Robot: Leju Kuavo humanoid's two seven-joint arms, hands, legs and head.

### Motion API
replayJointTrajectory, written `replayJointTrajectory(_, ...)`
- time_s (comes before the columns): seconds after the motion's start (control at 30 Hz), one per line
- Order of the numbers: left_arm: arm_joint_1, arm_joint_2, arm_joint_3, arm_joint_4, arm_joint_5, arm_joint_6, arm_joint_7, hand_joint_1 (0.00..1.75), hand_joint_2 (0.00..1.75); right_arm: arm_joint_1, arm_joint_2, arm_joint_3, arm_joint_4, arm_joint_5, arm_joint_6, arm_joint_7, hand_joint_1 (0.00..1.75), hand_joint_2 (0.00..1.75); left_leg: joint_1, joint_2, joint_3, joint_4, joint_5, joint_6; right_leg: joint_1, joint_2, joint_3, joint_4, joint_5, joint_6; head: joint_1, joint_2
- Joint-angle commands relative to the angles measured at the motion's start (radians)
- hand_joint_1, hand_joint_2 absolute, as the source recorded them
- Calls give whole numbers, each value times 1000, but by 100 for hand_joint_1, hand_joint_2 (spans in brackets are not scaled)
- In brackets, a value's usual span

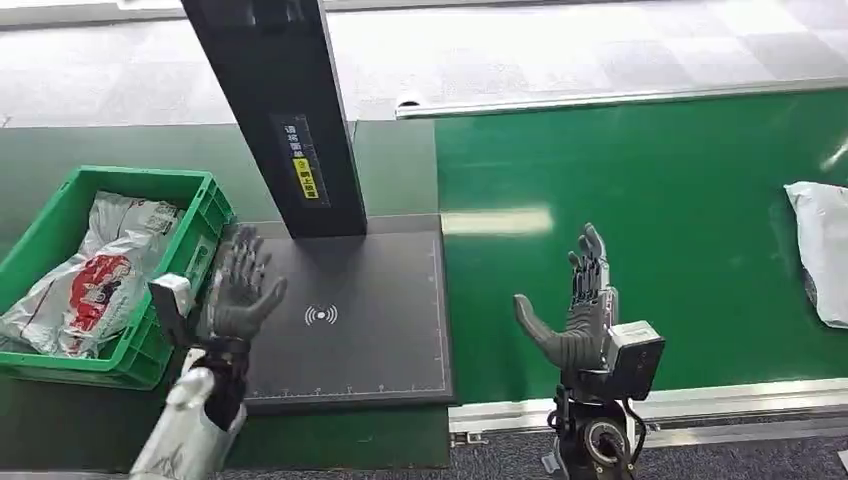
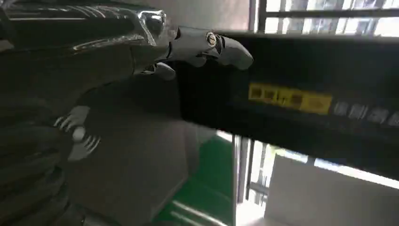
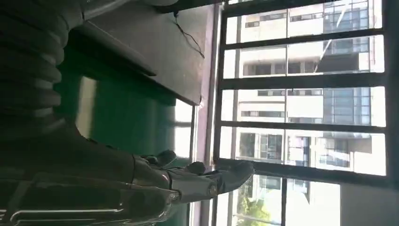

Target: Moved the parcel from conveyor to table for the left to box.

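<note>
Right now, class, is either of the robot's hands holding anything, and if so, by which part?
Nothing is held. The left hand is open over the black pad; the right hand is open above the green conveyor, apart from the parcel.

So we've got a dark mat (image 1: 380, 330) with a white wireless-style icon (image 1: 320, 316) printed on it. A black post (image 1: 285, 110) stands at the mat's far edge, with a yellow label (image 1: 308, 180) on its face. Through the right wrist view we can see big windows (image 3: 301, 108) with buildings (image 3: 301, 47) outside. Past the far edge there's grey tiled floor (image 1: 580, 45).
</note>
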Motion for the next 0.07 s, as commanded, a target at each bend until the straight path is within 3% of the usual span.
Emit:
replayJointTrajectory(0.03,146,-88,-189,-67,-42,91,-25,0,175,16,31,-14,108,-3,5,31,0,175,0,-2,2,-1,-1,0,1,-2,3,-1,0,-1,-1,0)
replayJointTrajectory(0.07,157,-103,-186,-75,-15,77,-1,0,175,14,40,-17,137,-21,26,55,0,175,1,-2,3,-1,-1,0,2,-4,5,-2,0,-2,0,0)
